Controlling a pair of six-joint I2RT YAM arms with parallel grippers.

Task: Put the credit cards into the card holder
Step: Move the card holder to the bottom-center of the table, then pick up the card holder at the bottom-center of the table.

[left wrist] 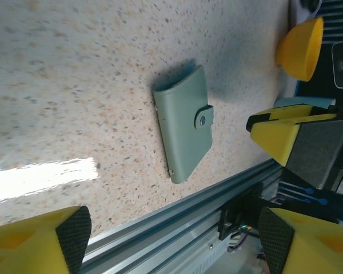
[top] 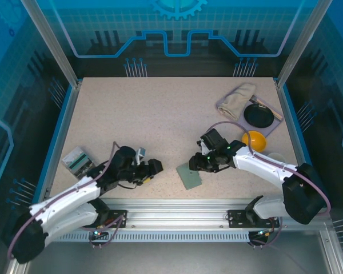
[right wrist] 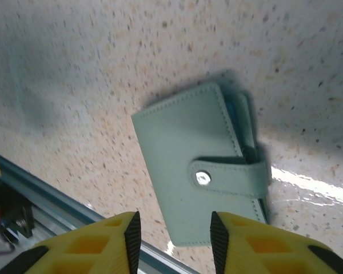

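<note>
L gripper [left wrist: 174,231] wide, R gripper [right wrist: 172,231] narrower — both empty.

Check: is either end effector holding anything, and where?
Nothing is held: left end effector and right end effector are empty; the card holder lies free.

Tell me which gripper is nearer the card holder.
Right. The right gripper hangs just above the far edge of the closed card holder. The left gripper is off to its left, with a gap between them.
</note>
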